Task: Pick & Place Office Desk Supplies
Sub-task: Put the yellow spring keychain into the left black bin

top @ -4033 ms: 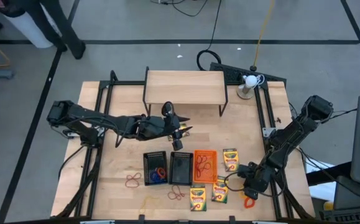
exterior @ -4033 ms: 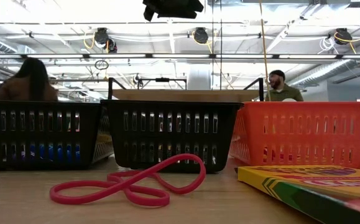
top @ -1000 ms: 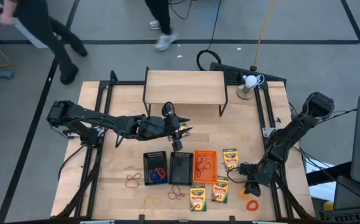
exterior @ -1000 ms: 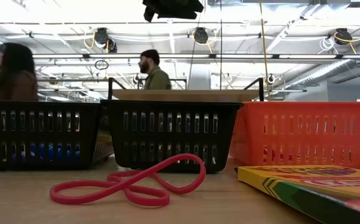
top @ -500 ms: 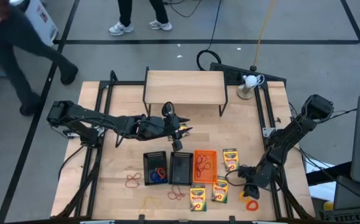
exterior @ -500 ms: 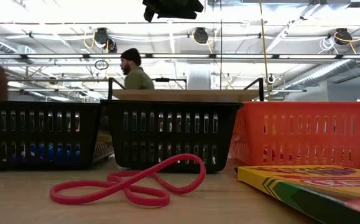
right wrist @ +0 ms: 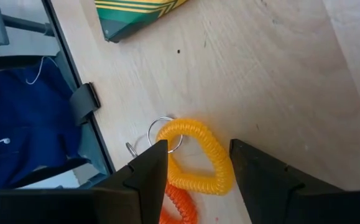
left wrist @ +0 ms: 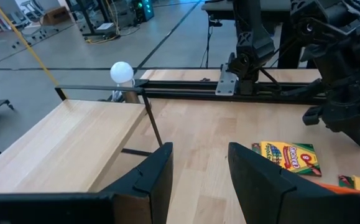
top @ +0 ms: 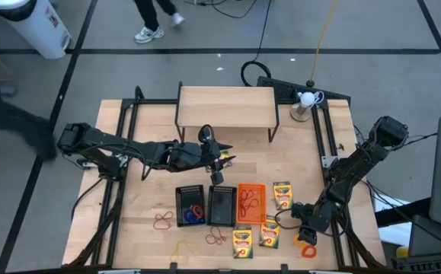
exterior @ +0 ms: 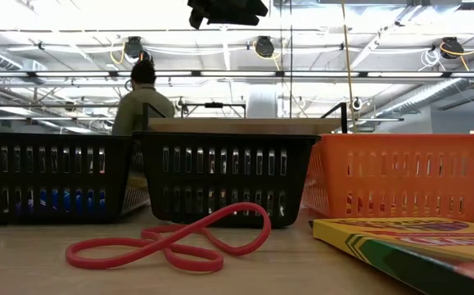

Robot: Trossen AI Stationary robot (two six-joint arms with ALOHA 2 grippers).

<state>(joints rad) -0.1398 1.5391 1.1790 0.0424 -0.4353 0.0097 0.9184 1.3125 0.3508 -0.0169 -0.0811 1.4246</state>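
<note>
Three mesh trays stand in a row: two black (top: 190, 205) (top: 221, 204) and one orange (top: 251, 202). Crayon boxes (top: 282, 194) (top: 270, 231) (top: 242, 242) lie flat to their right and in front of them. Red rubber bands (top: 162, 221) (top: 216, 237) lie on the wood. My right gripper (top: 305, 237) points steeply down at the near right corner, open. Its fingers (right wrist: 152, 168) stand on either side of a yellow-orange coiled band (right wrist: 198, 158) with a metal ring, which lies flat on the table. My left gripper (top: 220, 161) hangs open and empty between the shelf and the trays.
A light wooden shelf (top: 226, 106) stands at the far middle, and a white ball on a stand (top: 305, 99) at the far right. Black frame rails (top: 328, 144) run along both table sides. A person stands beyond the table (exterior: 142, 102).
My right gripper has tipped further downward over the yellow-orange coiled band and stays open. People have walked past behind the table.
</note>
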